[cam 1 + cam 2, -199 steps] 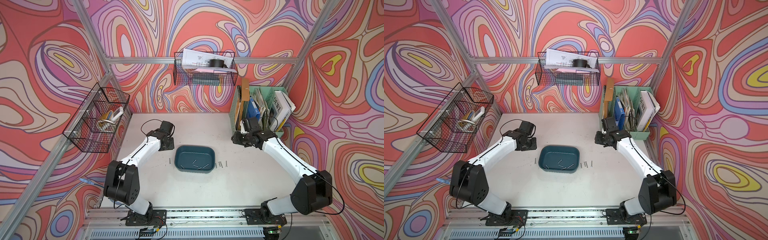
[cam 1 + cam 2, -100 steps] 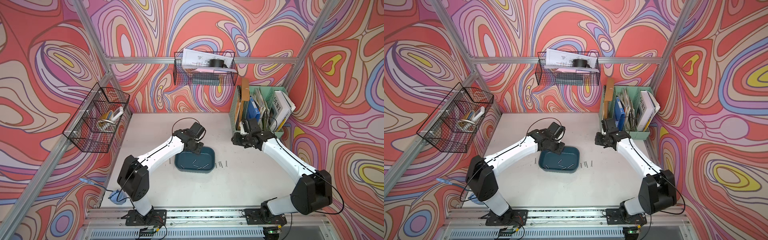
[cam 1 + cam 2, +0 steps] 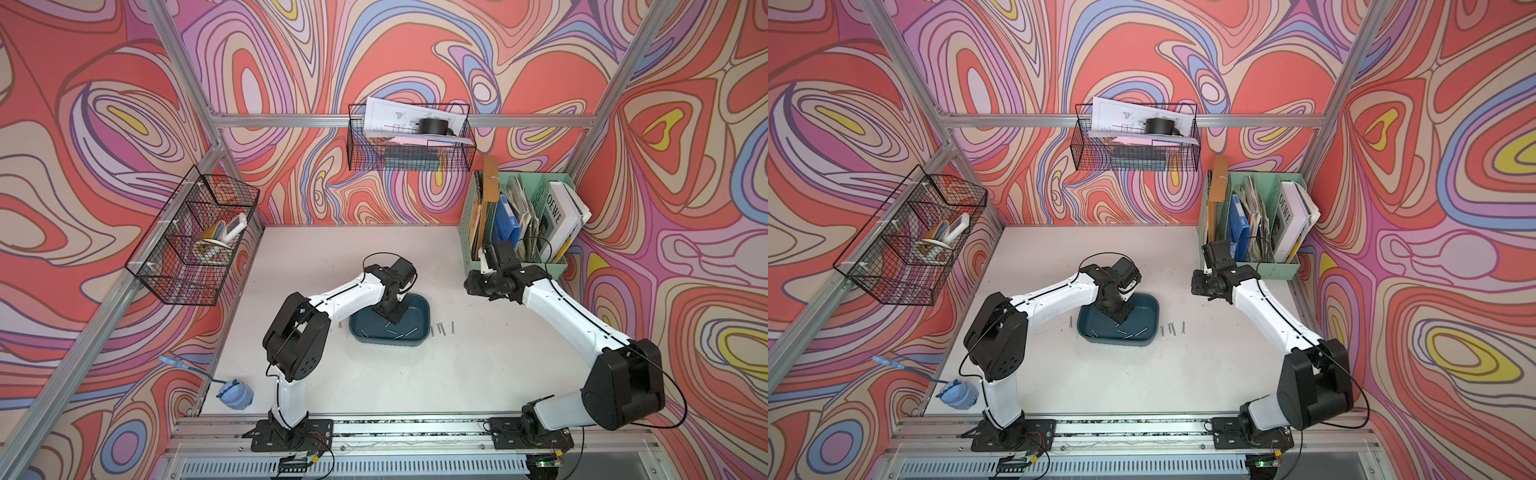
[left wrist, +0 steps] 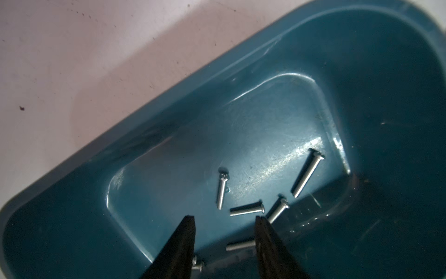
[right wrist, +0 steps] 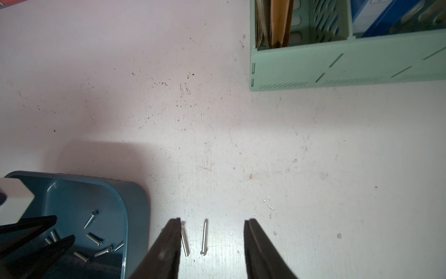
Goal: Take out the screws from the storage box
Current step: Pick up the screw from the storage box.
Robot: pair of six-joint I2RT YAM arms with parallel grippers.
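One dark teal storage box (image 3: 417, 311). Seven screws (image 5: 94, 239) countable inside it from the right wrist view. Five more on the surface (image 3: 478, 374): four on the right arm's side of the box, one on the left arm's side. Two black wire baskets (image 3: 195, 245). One mint green file organizer (image 5: 337, 65). Two robot arms (image 3: 345, 293).

Teal storage box (image 3: 419, 314), silver screws (image 4: 246, 209) inside, beside

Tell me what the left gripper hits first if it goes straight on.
Probably the box floor. The open left gripper points down into the box, and a screw lies just past its tips; depth is unclear, so it might touch that first.
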